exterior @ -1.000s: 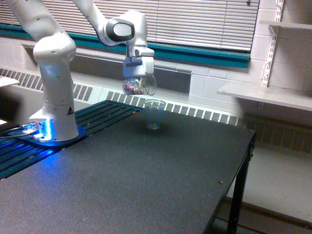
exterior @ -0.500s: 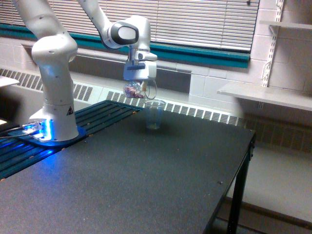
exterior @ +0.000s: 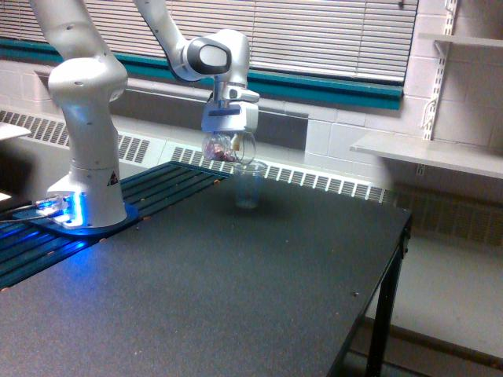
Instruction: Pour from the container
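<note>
1. Clear plastic meets clear plastic at the far side of the black table (exterior: 259,298): your gripper (exterior: 229,132) holds the container (exterior: 225,148) tipped on its side, its wide mouth facing the exterior view's right, just above the rim of the taller cup (exterior: 248,185) that stands upright below it.

2. Dark reddish-purple bits sit bunched in the container's lower side, at about seven o'clock within it. None can be made out falling, and the view is too coarse to say whether any have landed in the taller cup.

3. Your main risk, as it looks from here: the bits let go all at once. The mouth is wide and the taller cup narrow, so a sudden slide could send some over the rim and onto the table at five or six o'clock of the cup.

4. A second risk: the container's lip appears very near the taller cup's rim, perhaps touching; you cannot tell which. More tilt could nudge that light cup over.

5. The fingers are pressed in on the container's walls from above, pinching it; the hold looks firm, though the contact itself is blurred.
</note>
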Controlling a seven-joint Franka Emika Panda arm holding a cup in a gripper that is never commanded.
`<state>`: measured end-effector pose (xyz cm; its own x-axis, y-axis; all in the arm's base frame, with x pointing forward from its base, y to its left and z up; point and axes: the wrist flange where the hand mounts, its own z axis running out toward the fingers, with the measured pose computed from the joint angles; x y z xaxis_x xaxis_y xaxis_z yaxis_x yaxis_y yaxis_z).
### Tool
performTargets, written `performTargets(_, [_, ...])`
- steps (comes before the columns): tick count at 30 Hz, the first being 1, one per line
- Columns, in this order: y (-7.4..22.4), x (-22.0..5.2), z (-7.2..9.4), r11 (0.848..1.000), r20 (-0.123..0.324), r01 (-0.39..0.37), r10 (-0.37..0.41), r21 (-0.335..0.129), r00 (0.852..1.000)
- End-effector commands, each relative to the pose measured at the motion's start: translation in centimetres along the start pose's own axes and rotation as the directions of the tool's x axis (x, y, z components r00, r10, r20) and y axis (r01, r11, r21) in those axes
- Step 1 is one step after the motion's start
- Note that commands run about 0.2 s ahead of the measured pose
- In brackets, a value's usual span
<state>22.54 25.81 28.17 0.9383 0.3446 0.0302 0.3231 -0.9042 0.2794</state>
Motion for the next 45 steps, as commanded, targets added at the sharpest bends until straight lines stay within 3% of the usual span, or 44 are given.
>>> performTargets(1, [-0.3,1.0,-0.3,1.000,0.001,0.022,-0.022,-0.012,1.000])
performTargets(27, [-1.3,2.0,0.3,0.994,0.059,0.089,-0.085,-0.058,0.995])
performTargets(45, [-1.7,2.4,0.2,0.992,0.068,0.102,-0.097,-0.068,0.993])
